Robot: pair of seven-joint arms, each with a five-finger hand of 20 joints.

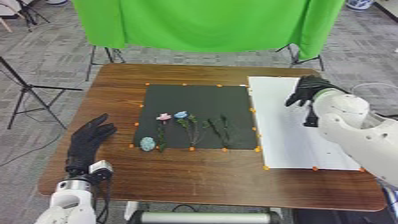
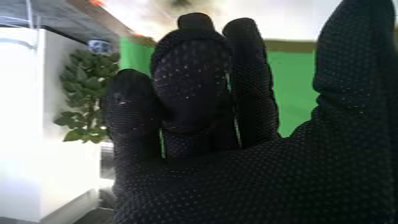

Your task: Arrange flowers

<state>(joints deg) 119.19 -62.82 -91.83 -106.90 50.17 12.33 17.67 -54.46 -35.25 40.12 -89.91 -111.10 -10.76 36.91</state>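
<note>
Well, crowded flowers (image 1: pixel 181 115) could snag

Over the white sheet (image 1: pixel 284 150), the right hand (image 1: pixel 308 90) is partly curled; the left hand (image 1: pixel 86 137) is bent-fingered. Flowers lie close on the dark mat (image 1: pixel 200 95); a wide grasp might drag neighbours.

Around the brown wooden table (image 1: pixel 195 185), grey square-patterned flooring (image 1: pixel 40 45). Past the far edge, hanging bright and smooth-topped to the eye — a green cloth (image 1: pixel 209 25), with thin black stand legs (image 1: pixel 90 62) below. Off to the left, a black tripod (image 1: pixel 27 87), legs spread. In the right wrist view, a leafy green plant (image 2: pixel 84 82) — just beside a bright white surface (image 2: pixel 40 120).
</note>
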